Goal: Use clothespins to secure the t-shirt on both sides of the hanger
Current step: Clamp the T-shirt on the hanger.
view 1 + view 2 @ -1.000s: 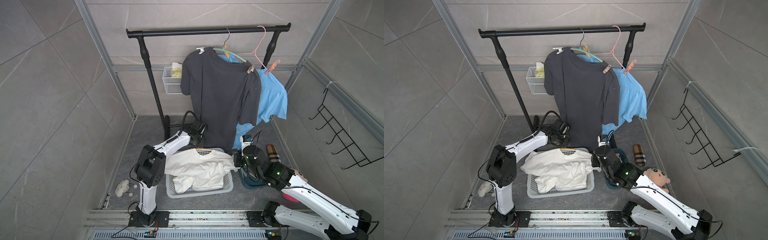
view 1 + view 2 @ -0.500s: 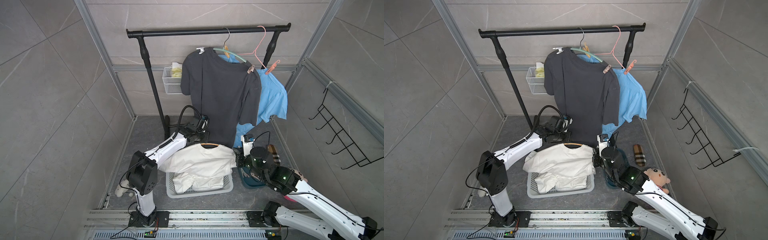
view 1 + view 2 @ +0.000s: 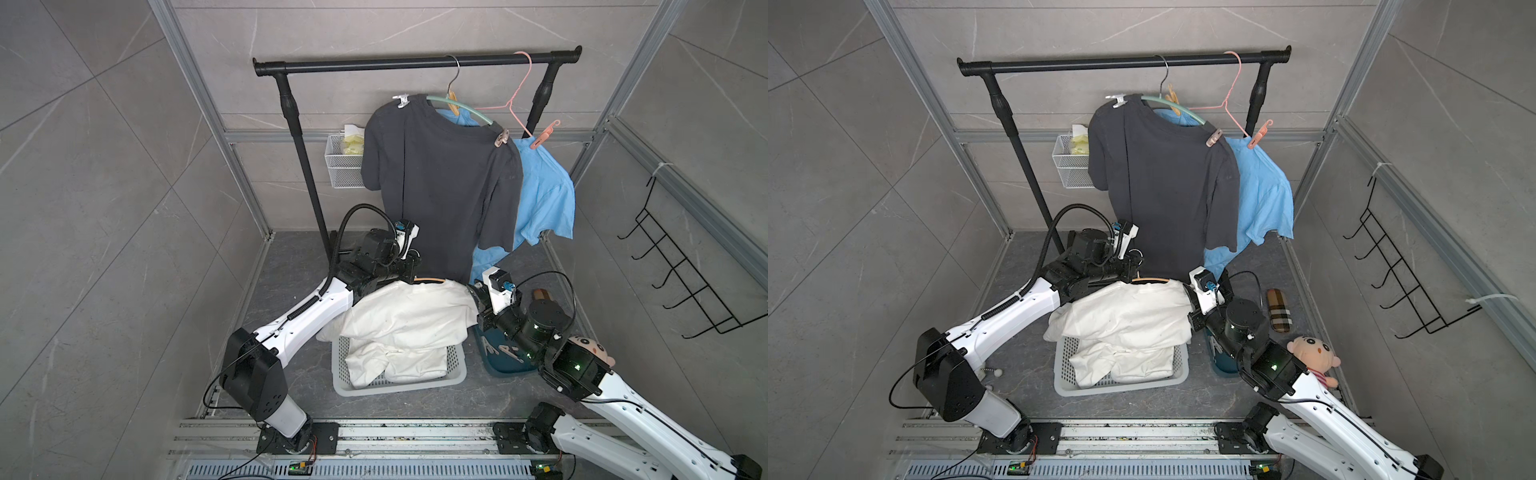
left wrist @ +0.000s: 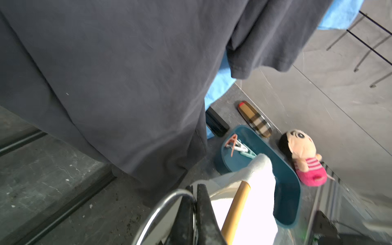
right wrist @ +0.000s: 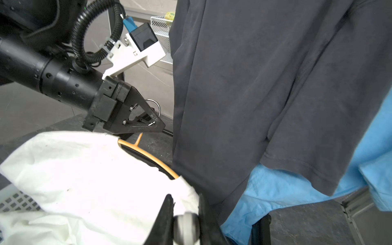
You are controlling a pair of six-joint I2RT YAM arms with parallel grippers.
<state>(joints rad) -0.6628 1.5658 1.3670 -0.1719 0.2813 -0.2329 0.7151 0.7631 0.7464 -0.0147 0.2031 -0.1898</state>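
Observation:
A white t-shirt (image 3: 407, 316) hangs on a yellow hanger (image 5: 148, 154) above the laundry basket (image 3: 395, 384). My left gripper (image 4: 194, 191) is shut on the hanger's metal hook (image 4: 161, 203), just in front of the hanging dark shirt; it shows in both top views (image 3: 409, 270) (image 3: 1136, 266). My right gripper (image 5: 185, 199) is at the shirt's right shoulder, shut on a pale grey clothespin (image 5: 187, 224), which looks blurred. More clothespins (image 4: 237, 146) lie in a teal bin (image 4: 286, 191) on the floor under the right arm.
A dark t-shirt (image 3: 440, 178) and a blue shirt (image 3: 540, 195) hang clipped on the black rail (image 3: 415, 64), close behind the white shirt. A pink hanger (image 3: 515, 104) carries a pink clothespin (image 3: 542, 139). Plush doll (image 3: 1312, 353), plaid case (image 3: 1278, 309) and wall hooks (image 3: 685, 282) are at right.
Both arms have lifted the white t-shirt and hanger up from the basket and back toward the dark shirt. The left arm has folded more.

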